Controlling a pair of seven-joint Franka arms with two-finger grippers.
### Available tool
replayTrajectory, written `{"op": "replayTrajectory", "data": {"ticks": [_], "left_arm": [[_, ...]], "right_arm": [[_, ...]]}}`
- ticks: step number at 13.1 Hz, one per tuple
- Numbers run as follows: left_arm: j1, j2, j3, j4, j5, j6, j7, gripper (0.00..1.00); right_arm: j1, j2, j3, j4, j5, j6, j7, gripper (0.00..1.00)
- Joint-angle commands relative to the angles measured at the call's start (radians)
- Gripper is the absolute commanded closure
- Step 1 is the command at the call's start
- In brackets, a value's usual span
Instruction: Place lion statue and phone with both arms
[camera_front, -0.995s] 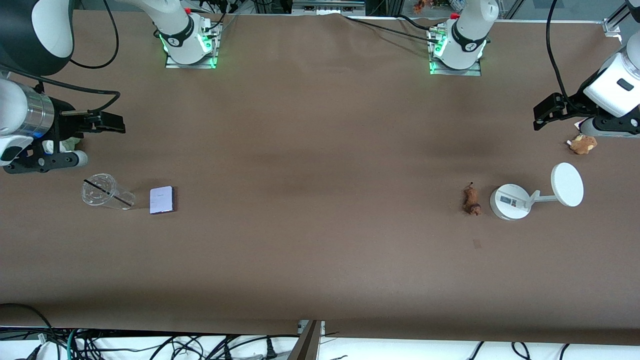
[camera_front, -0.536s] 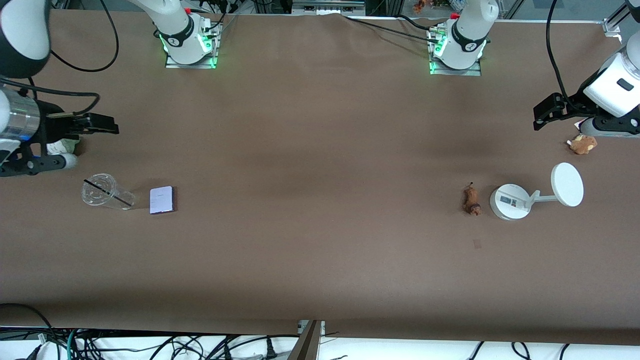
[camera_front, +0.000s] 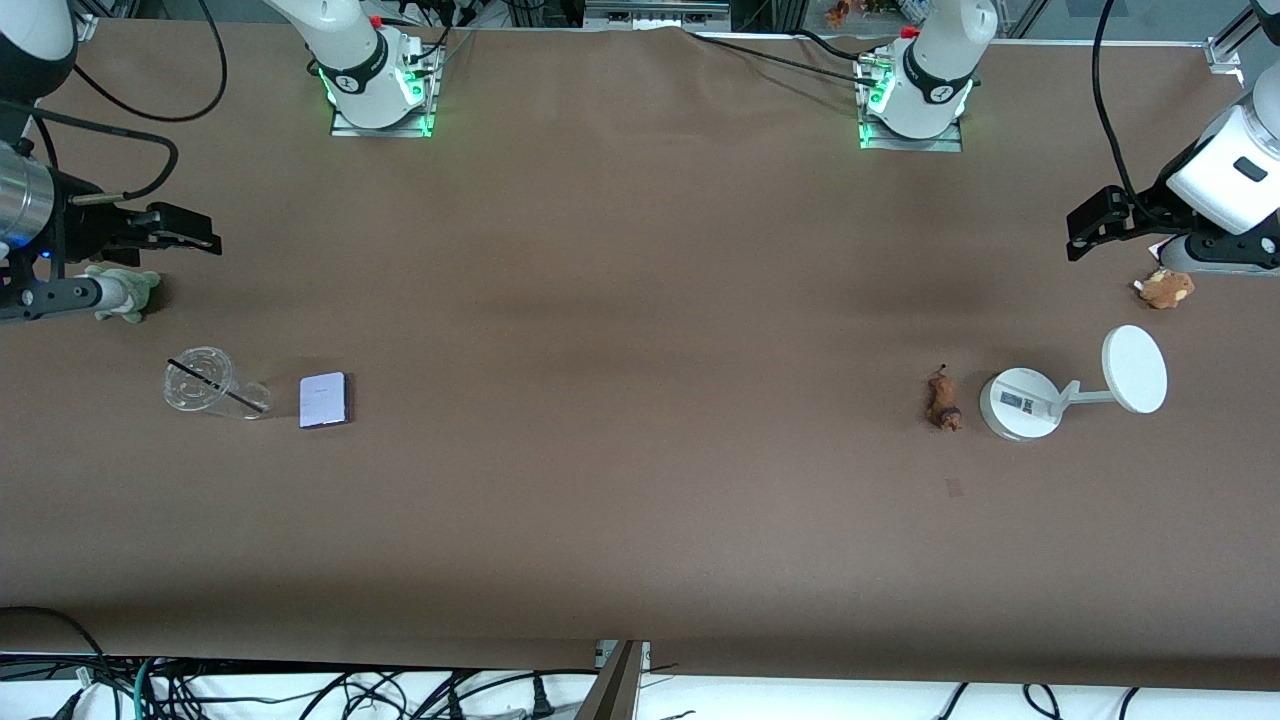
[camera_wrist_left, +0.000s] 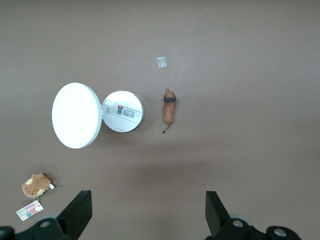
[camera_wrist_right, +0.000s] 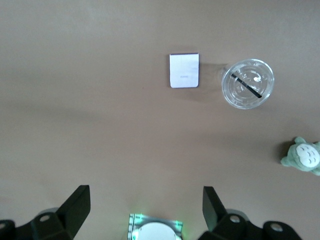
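The lion statue (camera_front: 942, 400), small and reddish-brown, lies on the table beside a white stand, toward the left arm's end; it also shows in the left wrist view (camera_wrist_left: 169, 107). The phone (camera_front: 324, 400), a flat pale rectangle, lies beside a clear cup toward the right arm's end; it also shows in the right wrist view (camera_wrist_right: 184, 70). My left gripper (camera_front: 1095, 222) (camera_wrist_left: 147, 215) is open and empty, high over the table near a tan plush. My right gripper (camera_front: 190, 235) (camera_wrist_right: 146, 210) is open and empty, high over the table by a grey-green plush.
The white round-based stand with a disc (camera_front: 1020, 403) (camera_wrist_left: 122, 111) stands next to the lion. A tan plush (camera_front: 1165, 288) (camera_wrist_left: 35, 185) lies near the left arm's end. A clear cup with a straw (camera_front: 205, 383) (camera_wrist_right: 248, 83) and a grey-green plush (camera_front: 122, 293) (camera_wrist_right: 302, 156) are near the phone.
My right gripper has drawn back toward the right arm's end of the table, uncovering the grey-green plush. The left arm, the lion and the phone have not moved.
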Motion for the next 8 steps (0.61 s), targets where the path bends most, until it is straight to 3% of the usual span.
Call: {"op": "replayTrajectory", "data": {"ticks": [1,3,8], "left_arm": [[0.001,0.004,-0.001,0.016,-0.016,-0.010,0.005,0.00],[0.000,0.005,-0.001,0.016,-0.016,-0.010,0.003,0.00],[0.000,0.005,-0.001,0.016,-0.016,-0.010,0.003,0.00]], "right_arm": [[-0.028,-0.154,0.029,-0.200,-0.015,0.119,0.008,0.01],[-0.031,-0.203,0.029,-0.257,-0.018,0.171,0.008,0.01],[-0.029,-0.200,0.029,-0.247,-0.046,0.167,0.008,0.00]]}}
